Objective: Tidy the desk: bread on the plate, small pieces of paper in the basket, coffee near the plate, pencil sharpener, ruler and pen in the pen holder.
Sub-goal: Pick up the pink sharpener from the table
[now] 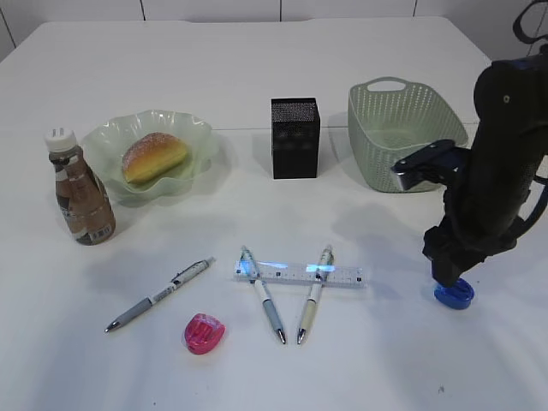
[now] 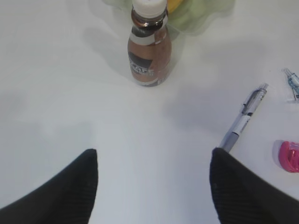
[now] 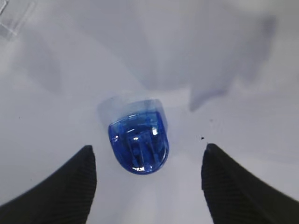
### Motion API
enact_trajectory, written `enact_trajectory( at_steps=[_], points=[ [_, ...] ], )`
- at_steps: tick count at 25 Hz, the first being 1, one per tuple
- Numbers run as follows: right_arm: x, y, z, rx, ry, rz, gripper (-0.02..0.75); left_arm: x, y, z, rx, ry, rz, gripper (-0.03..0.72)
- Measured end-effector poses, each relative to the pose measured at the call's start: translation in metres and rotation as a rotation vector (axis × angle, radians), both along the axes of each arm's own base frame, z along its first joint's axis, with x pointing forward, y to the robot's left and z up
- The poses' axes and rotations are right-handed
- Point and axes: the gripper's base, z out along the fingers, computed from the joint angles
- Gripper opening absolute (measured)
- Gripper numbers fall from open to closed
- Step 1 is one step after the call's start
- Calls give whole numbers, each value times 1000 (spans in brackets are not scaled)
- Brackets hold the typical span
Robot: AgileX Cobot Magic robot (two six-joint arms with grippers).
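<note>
The bread (image 1: 154, 157) lies on the green wavy plate (image 1: 103, 137), and the coffee bottle (image 1: 81, 193) stands at the plate's left. Three pens (image 1: 160, 294) (image 1: 264, 295) (image 1: 313, 294), a clear ruler (image 1: 300, 274) and a pink sharpener (image 1: 204, 333) lie at the table's front. The black pen holder (image 1: 295, 137) stands at the centre back. My right gripper (image 3: 148, 148) is open, its fingers still above a blue sharpener (image 3: 139, 144) on the table at the right (image 1: 454, 294). My left gripper (image 2: 154, 151) is open and empty over bare table, near the bottle (image 2: 149, 51) and a pen (image 2: 243, 120).
The green basket (image 1: 402, 137) stands at the back right, just behind my right arm (image 1: 497, 171). I see no pieces of paper. The pink sharpener also shows at the right edge of the left wrist view (image 2: 288, 156).
</note>
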Motion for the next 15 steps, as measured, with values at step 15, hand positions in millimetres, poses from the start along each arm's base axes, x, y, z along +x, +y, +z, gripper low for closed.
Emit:
enact_trajectory(
  at_steps=[15],
  points=[
    [2, 3, -21, 22, 64, -20, 549, 0, 0, 0, 5, -1, -1, 525]
  ],
)
